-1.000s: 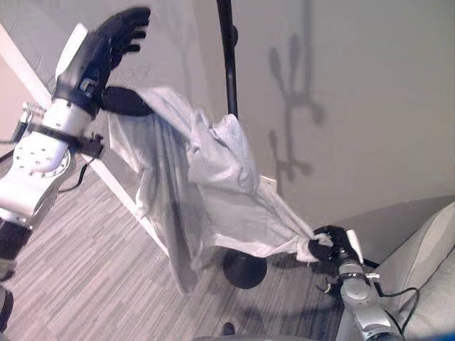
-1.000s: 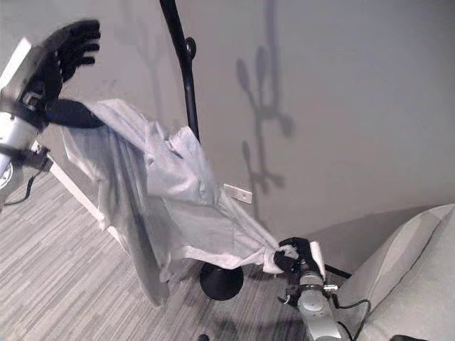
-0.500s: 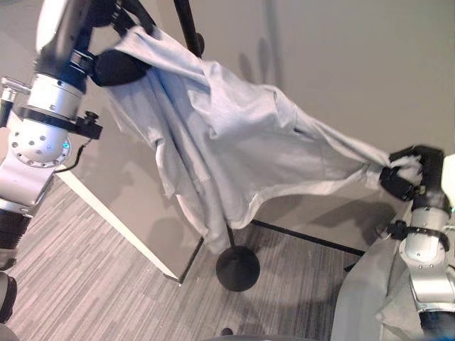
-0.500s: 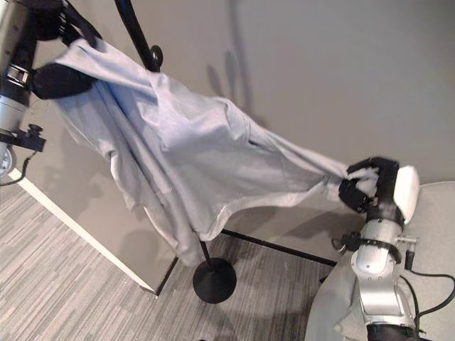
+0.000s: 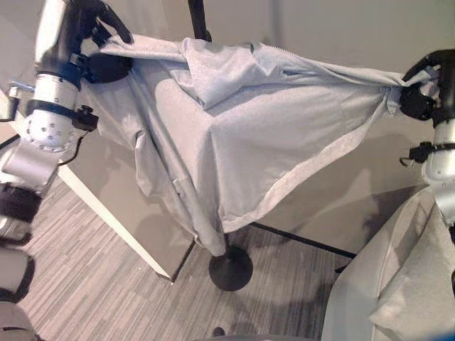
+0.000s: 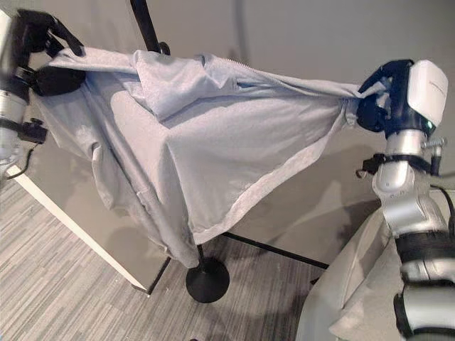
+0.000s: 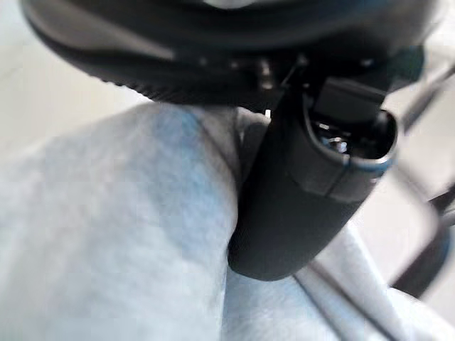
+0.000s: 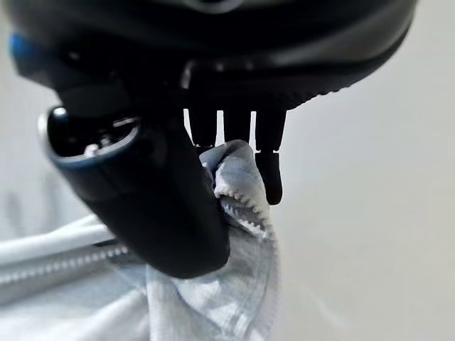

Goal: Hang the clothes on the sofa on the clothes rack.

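A light grey zip jacket is stretched wide, high above the floor, between my two hands. My left hand grips one end at the upper left, its thumb pressed on the cloth. At the upper right my right hand pinches the other end, and the bunched hem sits between thumb and fingers. The black rack pole rises behind the jacket's upper left part, and the jacket hides its middle. Its round base stands on the floor below the hanging hem.
The pale grey sofa fills the lower right, under my right arm, with a fold of grey fabric on it. A white panel edge slants down at the left. Grey striped carpet lies in front of the wall.
The right hand has risen from near the floor to the upper right. The jacket, earlier sagging, now spans taut and nearly level across the rack pole. The camera has shifted too.
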### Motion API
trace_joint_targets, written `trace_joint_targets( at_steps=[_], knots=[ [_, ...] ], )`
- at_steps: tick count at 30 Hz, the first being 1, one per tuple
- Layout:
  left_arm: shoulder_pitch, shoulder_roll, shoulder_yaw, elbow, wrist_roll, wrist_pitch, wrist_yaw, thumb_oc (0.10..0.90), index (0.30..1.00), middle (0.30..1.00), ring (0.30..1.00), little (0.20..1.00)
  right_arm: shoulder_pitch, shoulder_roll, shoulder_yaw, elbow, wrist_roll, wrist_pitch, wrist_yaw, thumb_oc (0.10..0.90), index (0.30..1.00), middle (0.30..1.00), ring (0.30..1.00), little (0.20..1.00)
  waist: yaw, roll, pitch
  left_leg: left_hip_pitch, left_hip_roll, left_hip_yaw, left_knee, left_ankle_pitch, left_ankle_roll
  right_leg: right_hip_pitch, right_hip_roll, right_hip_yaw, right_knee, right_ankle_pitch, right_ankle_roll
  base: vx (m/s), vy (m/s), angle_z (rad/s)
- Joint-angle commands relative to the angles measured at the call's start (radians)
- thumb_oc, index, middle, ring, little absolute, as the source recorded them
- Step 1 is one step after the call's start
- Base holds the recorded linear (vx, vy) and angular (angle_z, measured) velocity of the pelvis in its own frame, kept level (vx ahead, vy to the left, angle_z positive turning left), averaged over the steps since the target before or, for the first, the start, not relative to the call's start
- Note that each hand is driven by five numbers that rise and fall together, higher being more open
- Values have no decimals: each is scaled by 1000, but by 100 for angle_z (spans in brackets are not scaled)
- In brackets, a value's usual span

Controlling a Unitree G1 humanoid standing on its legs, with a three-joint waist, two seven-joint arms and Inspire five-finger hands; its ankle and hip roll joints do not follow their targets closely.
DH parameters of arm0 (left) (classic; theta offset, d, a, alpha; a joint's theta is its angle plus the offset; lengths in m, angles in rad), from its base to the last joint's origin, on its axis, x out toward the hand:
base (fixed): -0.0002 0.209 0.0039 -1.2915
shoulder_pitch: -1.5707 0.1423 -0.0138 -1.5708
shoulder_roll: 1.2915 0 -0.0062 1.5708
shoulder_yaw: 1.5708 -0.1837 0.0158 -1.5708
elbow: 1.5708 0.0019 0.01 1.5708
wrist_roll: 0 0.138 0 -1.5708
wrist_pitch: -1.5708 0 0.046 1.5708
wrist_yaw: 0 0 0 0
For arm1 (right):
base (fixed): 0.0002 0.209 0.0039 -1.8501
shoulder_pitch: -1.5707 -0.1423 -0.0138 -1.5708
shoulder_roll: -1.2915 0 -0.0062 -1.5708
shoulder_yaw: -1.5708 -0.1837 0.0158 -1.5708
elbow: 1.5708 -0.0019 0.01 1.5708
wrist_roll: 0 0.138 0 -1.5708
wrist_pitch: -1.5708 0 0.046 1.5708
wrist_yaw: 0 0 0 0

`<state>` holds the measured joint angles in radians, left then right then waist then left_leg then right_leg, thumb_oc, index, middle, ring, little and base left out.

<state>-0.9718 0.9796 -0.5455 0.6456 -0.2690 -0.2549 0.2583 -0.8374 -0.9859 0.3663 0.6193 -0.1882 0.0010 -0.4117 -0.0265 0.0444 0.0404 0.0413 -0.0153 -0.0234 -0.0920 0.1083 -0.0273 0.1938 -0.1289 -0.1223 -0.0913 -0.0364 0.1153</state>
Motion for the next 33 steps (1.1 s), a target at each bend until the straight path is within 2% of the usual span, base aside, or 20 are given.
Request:
trace_joint_targets(
  at_steps=[1,4,7,9,11,12,14,18,19,20,21,23,24,26,27,28,29,30,31,33],
  knots=[
    [-231,44,60,222,-14,47,33,400,300,300,300,300,-173,-104,71,105,23,37,-2,400,300,300,300,300,46,-18,-62,13,57,39,5,-86,-44,-23,-56,-32,66,-1,62,-6,27,-8],
    [-322,-3,-44,396,80,85,19,400,300,300,300,300,-361,-58,252,255,38,34,35,400,300,300,300,300,40,-22,-52,-14,58,42,5,-77,-45,-50,-55,-22,55,15,64,-20,35,-9],
    [-314,-24,-32,433,82,93,17,400,300,300,300,300,-390,-28,295,273,33,35,50,400,300,300,300,300,38,-23,-47,-30,57,46,5,-75,-45,-65,-54,-15,45,24,66,-22,24,-16],
    [-256,-20,3,412,99,93,15,400,300,300,300,300,-343,-23,296,195,-10,40,80,400,300,300,300,300,35,-28,-39,-50,59,53,5,-74,-43,-85,-53,-6,37,32,65,-25,20,-14],
    [-215,-17,28,389,105,94,14,400,300,300,300,300,-304,-28,275,148,-29,45,90,400,300,300,300,300,36,-30,-40,-55,58,55,5,-75,-42,-90,-53,-2,35,32,64,0,16,-10],
    [-126,-23,95,339,98,87,16,400,300,300,300,300,-200,-30,221,54,-63,39,101,400,300,300,300,300,34,-35,-31,-59,59,58,5,-77,-40,-95,-53,1,33,33,63,1,10,-10],
    [-75,-26,132,302,96,82,21,400,300,300,300,300,-137,-35,181,5,-76,36,103,400,300,300,300,300,35,-38,-30,-60,58,59,5,-79,-39,-96,-52,2,33,32,62,8,7,-9],
    [152,-68,294,98,39,50,31,400,300,300,300,300,162,-32,-17,-217,-130,23,126,400,300,300,300,300,38,-50,-29,-53,58,60,5,-90,-34,-86,-54,2,27,25,60,21,-5,-2],
    [194,-88,327,52,14,38,36,400,300,300,300,300,214,-15,-49,-252,-139,19,125,400,300,300,300,300,38,-52,-24,-53,58,61,5,-92,-33,-85,-54,1,27,23,59,31,-18,-1],
    [294,-136,396,-54,-31,18,45,400,300,300,300,300,322,23,-123,-331,-164,14,123,400,300,300,300,300,42,-58,-21,-48,58,57,5,-95,-31,-77,-53,-1,25,19,56,0,0,0],
    [304,-137,399,-63,-30,21,46,400,300,300,300,300,333,22,-129,-339,-167,16,126,400,300,300,300,300,42,-58,-23,-47,58,57,5,-96,-31,-76,-54,-1,25,19,56,0,0,0],
    [380,-190,449,-142,-58,6,51,400,300,300,300,300,416,69,-175,-382,-184,9,125,400,300,300,300,300,46,-62,-20,-42,59,56,5,-99,-29,-69,-52,-1,23,14,53,0,0,0],
    [445,-271,484,-208,-105,-12,66,400,300,300,300,300,471,147,-192,-399,-183,5,116,400,300,300,300,300,50,-68,-14,-39,60,53,5,-100,-27,-64,-51,0,23,10,48,0,0,0],
    [456,-273,486,-217,-104,-9,67,400,300,300,300,300,479,147,-194,-405,-184,7,118,400,300,300,300,300,49,-68,-17,-37,60,52,5,-101,-27,-62,-51,0,23,9,48,-11,-10,-4],
    [508,-373,507,-262,-166,-28,77,400,300,300,300,300,512,243,-181,-402,-165,-4,112,400,300,300,300,300,53,-73,-12,-35,61,51,5,-101,-25,-59,-48,1,23,7,45,-25,-17,-5],
    [553,-449,520,-307,-212,-35,76,424,335,335,335,335,541,328,-166,-414,-128,-17,111,400,300,300,300,300,53,-76,-13,-30,63,50,5,-102,-25,-56,-47,4,23,5,41,0,0,0],
    [558,-449,521,-311,-213,-34,76,456,385,385,385,385,544,328,-165,-415,-128,-17,111,400,300,300,300,300,53,-76,-15,-29,63,51,5,-102,-25,-55,-47,4,23,5,41,0,0,0],
    [574,-505,524,-332,-257,-48,89,529,493,493,493,493,550,380,-152,-419,-86,-25,110,400,300,300,300,300,53,-78,-14,-29,64,50,5,-101,-24,-54,-46,6,22,4,38,0,0,0],
    [592,-546,520,-354,-289,-52,90,800,900,900,900,900,559,427,-135,-424,-37,-38,106,400,300,300,300,300,52,-80,-15,-25,66,51,5,-101,-25,-50,-45,7,22,3,35,-56,-14,0],
    [610,-600,515,-392,-352,-51,89,800,900,900,900,900,573,499,-112,-437,55,-60,113,400,300,300,300,300,52,-82,-15,-22,67,51,5,-100,-25,-48,-42,10,21,3,32,-15,-6,0]
  ],
)
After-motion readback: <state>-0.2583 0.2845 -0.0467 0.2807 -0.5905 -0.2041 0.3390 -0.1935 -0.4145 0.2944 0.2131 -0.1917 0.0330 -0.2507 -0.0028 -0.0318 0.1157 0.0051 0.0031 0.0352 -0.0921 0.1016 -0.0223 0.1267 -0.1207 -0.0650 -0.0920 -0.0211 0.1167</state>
